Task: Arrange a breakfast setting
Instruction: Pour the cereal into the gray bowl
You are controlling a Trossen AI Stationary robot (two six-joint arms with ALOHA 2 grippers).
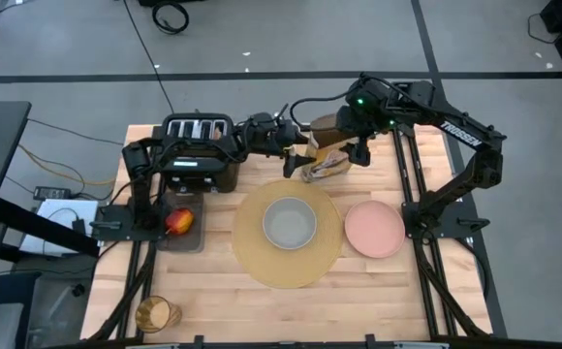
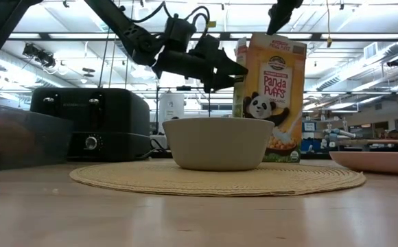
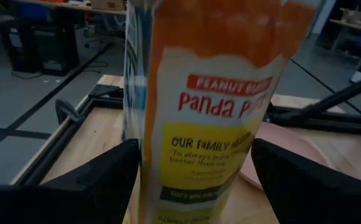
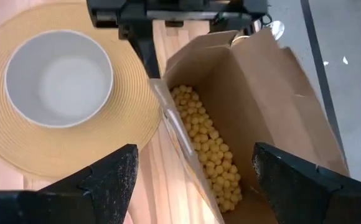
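Behind the placemat (image 1: 289, 236) stands an open cereal box (image 2: 270, 96), upright. L gripper (image 1: 298, 150) w/ fingers apart on either side of box, no clear squeeze. R gripper (image 1: 359, 147) hovers above box top, fingers apart. Bowl (image 1: 290, 223) sits mid-mat; plate (image 1: 374, 229) just beside mat; apple (image 1: 178, 221) near toaster (image 1: 199, 150); glass (image 1: 155, 313) at front edge.

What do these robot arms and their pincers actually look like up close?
Both arms are dark, jointed tubes with black cables looped along them. The right arm carries white TROSSEN lettering and a small green light. The left gripper and right gripper each end in two broad, flat black fingers.
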